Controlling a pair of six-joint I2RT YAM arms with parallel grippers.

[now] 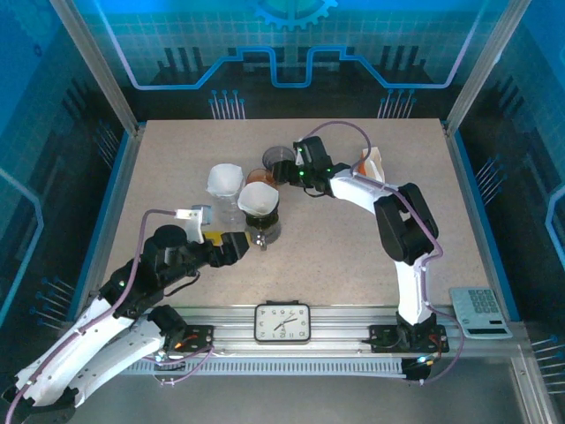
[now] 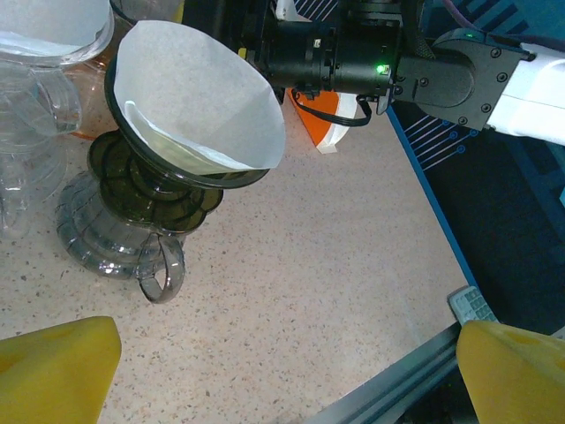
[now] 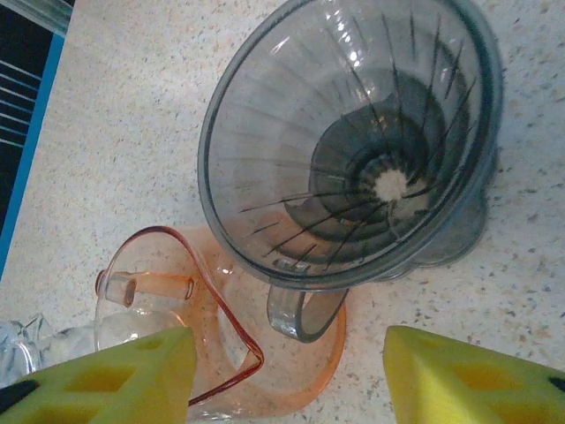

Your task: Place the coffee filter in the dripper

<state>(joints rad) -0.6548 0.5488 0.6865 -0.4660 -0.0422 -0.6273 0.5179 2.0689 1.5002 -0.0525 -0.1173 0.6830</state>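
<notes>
Top external shows speckled beige table point(image 1: 340, 243) inside blue walls point(image 1: 291, 44); left claw point(image 2: 282, 380) wide open, empty; right claw point(image 3: 291, 389) parted, empty.

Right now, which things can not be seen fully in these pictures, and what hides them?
Left wrist view: the orange and white object is half hidden behind the black right arm; its shape is unclear.
Left wrist view: the clear plastic dripper is cut off by the left edge.
Right wrist view: the orange transparent jug is partly covered by the smoky grey ribbed dripper.
</notes>
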